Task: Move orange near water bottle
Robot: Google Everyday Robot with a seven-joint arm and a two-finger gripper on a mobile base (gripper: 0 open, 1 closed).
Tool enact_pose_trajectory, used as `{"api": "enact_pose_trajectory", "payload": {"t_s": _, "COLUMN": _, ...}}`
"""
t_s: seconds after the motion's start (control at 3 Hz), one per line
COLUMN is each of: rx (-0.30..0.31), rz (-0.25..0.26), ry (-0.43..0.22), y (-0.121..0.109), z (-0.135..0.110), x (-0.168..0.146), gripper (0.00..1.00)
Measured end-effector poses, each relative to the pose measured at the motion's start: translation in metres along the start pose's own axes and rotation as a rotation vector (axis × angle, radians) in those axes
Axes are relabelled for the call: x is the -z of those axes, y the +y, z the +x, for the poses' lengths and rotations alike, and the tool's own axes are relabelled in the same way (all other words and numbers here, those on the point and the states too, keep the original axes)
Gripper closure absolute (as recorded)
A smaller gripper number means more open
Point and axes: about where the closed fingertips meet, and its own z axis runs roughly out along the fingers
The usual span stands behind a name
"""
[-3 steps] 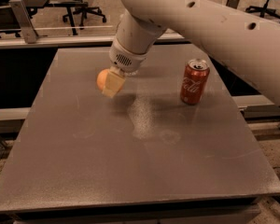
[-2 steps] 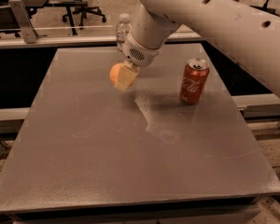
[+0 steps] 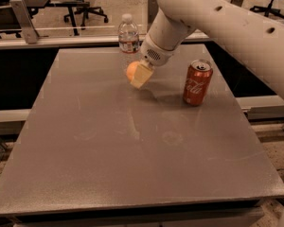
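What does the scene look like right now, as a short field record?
end effector: over the far middle of the table, closed on the orange
orange: held, just in front of the bottle, not touching it
bottle: upright, capped, at the table's far edge
can: upright, right of the orange in view, apart from it
task: orange not yet released

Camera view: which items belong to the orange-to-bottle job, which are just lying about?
Job: tall clear plastic water bottle with white cap, at the grey table's far edge; small round orange fruit, clamped in the gripper just in front of it.
Lying about: red metal soda can, upright.
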Motion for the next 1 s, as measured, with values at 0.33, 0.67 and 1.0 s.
{"api": "enact_pose_trajectory", "payload": {"t_s": 0.33, "rx": -0.003, "rz": 0.005, "ry": 0.006, "y": -0.006, "z": 0.003, "x": -0.008, "gripper": 0.84}}
{"api": "enact_pose_trajectory", "payload": {"t_s": 0.67, "rx": -0.013, "rz": -0.001, "ry": 0.01, "y": -0.012, "z": 0.009, "x": -0.018, "gripper": 0.52}}
{"api": "enact_pose_trajectory", "payload": {"t_s": 1.0, "rx": -0.021, "rz": -0.008, "ry": 0.008, "y": -0.015, "z": 0.013, "x": -0.023, "gripper": 0.29}}
